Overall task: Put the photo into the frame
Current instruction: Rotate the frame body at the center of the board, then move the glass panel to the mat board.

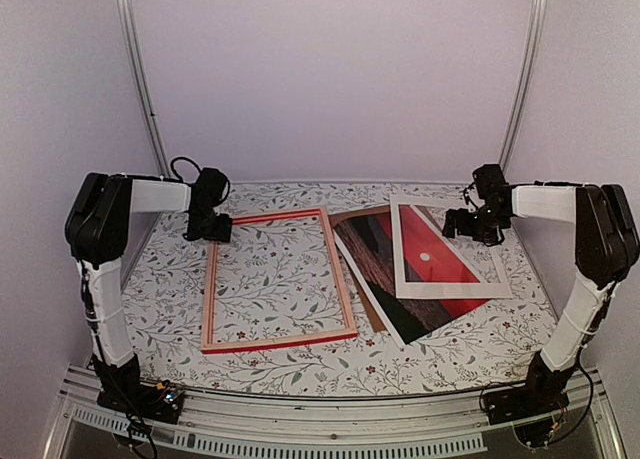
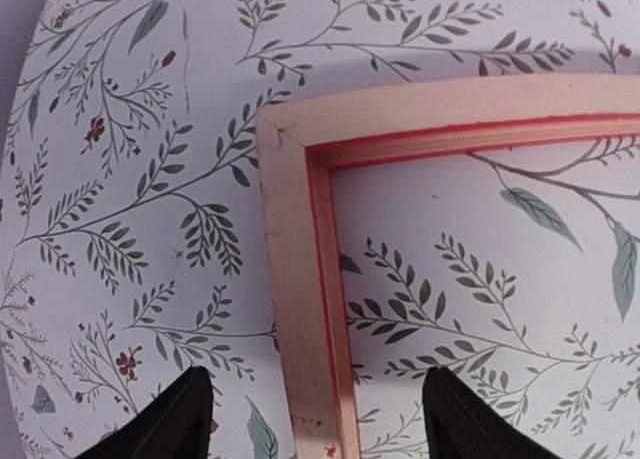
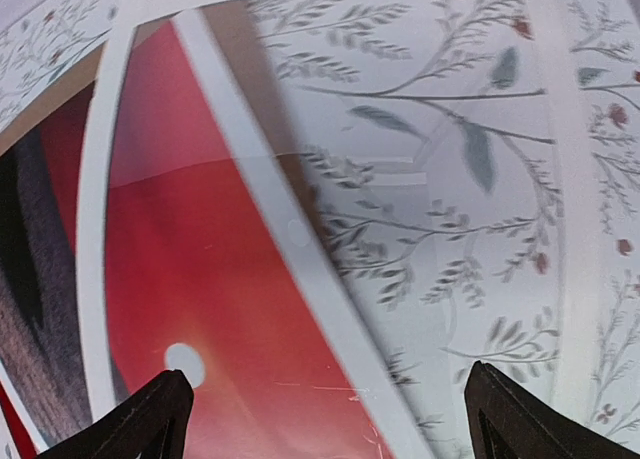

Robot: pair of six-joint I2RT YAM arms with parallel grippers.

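The frame (image 1: 278, 279) lies flat at the table's centre-left, pale wood side up with red showing along its edges. My left gripper (image 1: 210, 226) hovers over its far-left corner. In the left wrist view the left gripper (image 2: 315, 424) is open, and the frame's left rail (image 2: 305, 309) runs between the fingers with a gap on each side. The photo (image 1: 432, 264), red with a white dot beside a dark brown half, lies to the frame's right, partly under a white mat (image 1: 455, 292). My right gripper (image 1: 468, 224), open (image 3: 335, 419), hangs above the photo (image 3: 210, 279) and holds nothing.
A brown backing board (image 1: 362, 216) peeks out from under the photo. The white mat (image 3: 95, 229) lies askew on the photo, and the floral tablecloth (image 3: 450, 229) shows through its window. White walls enclose the table on three sides.
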